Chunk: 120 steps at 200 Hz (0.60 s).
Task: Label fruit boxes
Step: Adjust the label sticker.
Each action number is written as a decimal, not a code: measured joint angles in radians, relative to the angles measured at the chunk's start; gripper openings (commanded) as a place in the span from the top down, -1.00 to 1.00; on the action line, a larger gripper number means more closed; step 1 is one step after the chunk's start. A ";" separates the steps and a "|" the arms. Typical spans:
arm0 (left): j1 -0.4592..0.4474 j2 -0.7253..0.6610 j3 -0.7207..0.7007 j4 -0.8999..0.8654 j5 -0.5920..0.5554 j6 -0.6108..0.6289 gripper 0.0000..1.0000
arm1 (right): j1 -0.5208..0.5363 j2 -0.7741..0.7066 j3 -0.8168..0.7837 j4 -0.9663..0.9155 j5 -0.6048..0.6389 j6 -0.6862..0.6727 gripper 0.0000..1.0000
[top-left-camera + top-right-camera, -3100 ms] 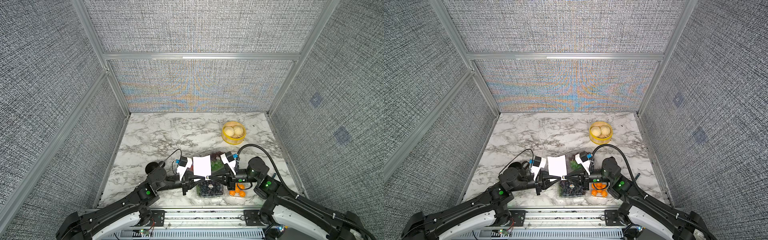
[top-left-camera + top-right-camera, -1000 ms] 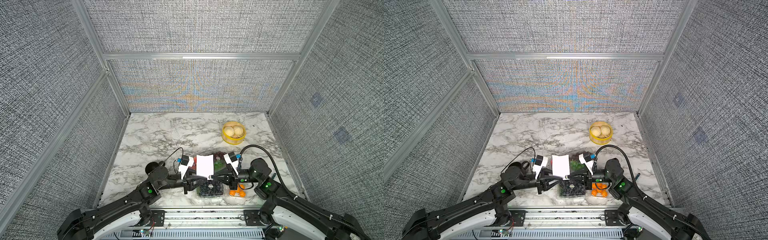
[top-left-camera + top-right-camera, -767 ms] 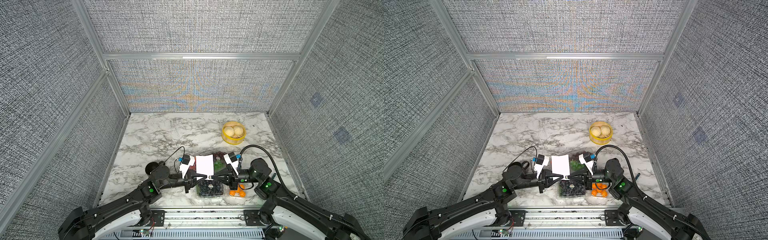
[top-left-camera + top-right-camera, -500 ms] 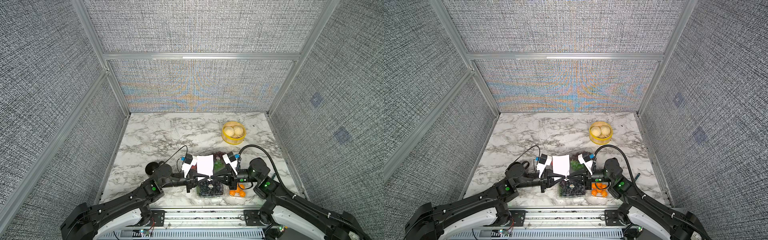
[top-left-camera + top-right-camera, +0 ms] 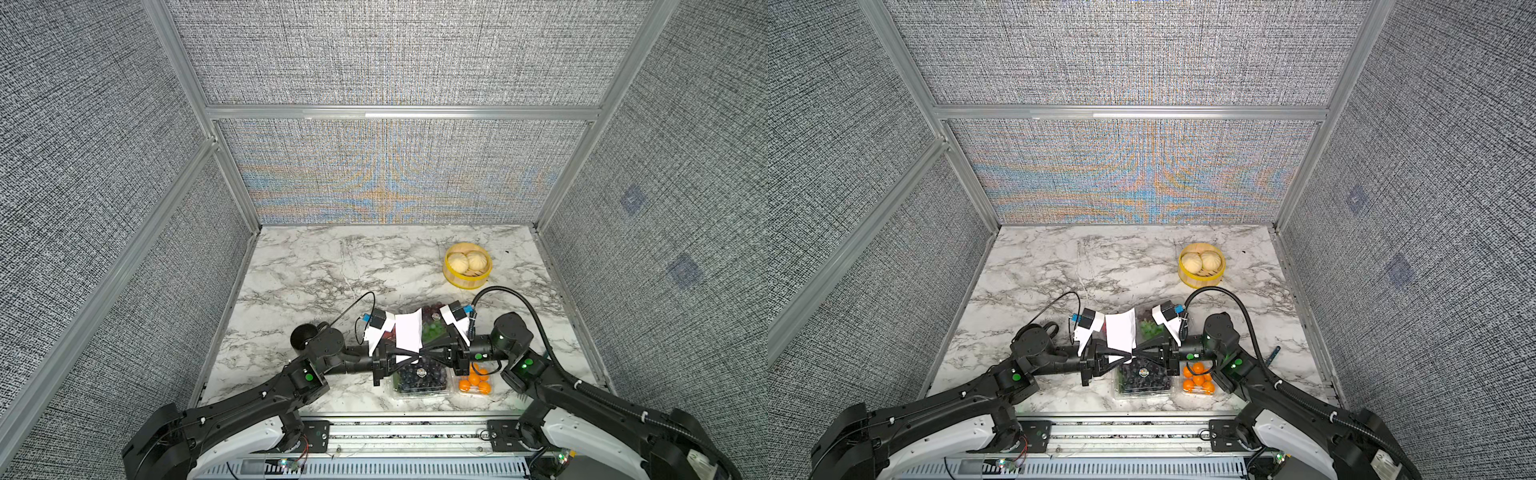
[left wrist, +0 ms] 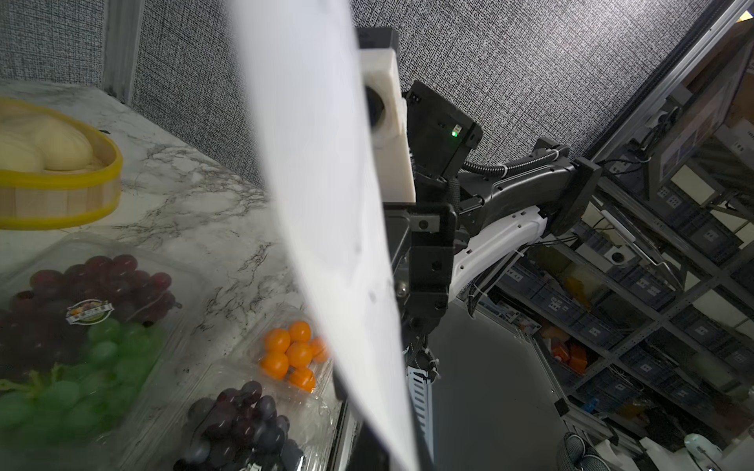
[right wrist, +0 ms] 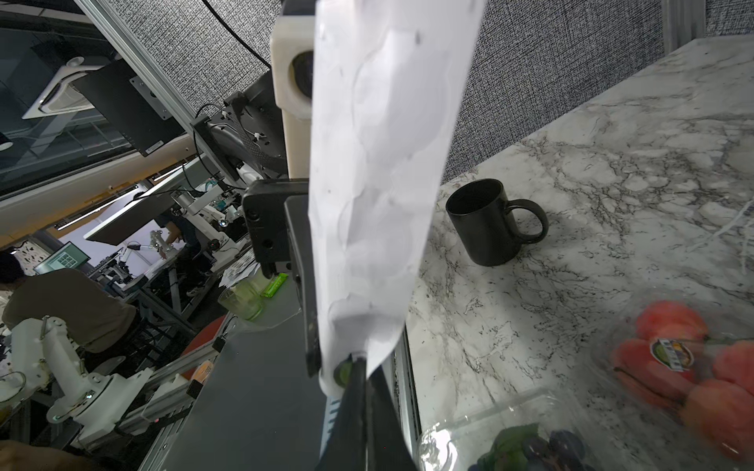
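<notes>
A white sticker sheet stands upright between my two arms, over the fruit boxes at the table's front. My right gripper is shut on the sheet's lower corner, beside a small green sticker. My left gripper meets it tip to tip and is shut on the same lower edge; in the left wrist view the sheet hides its jaws. Below lie the box of dark grapes, the box of oranges, the box of purple and green grapes and the box of red fruit.
A black mug stands left of the boxes, beside my left arm. A yellow bamboo steamer with pale buns sits at the back right. Grey fabric walls close three sides of the marble table.
My left gripper has moved only slightly right at the sheet's lower edge and is shut there. The right gripper has stayed shut on the sheet and hardly moved.
</notes>
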 measured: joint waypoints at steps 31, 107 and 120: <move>0.000 -0.001 0.000 0.006 -0.005 0.001 1.00 | 0.001 0.018 -0.003 0.061 -0.016 0.030 1.00; -0.001 -0.020 -0.002 -0.014 -0.058 0.031 1.00 | 0.001 -0.054 -0.033 0.074 -0.026 0.047 1.00; -0.001 -0.019 -0.002 -0.015 -0.061 0.031 1.00 | 0.001 -0.058 -0.035 0.075 -0.027 0.048 1.00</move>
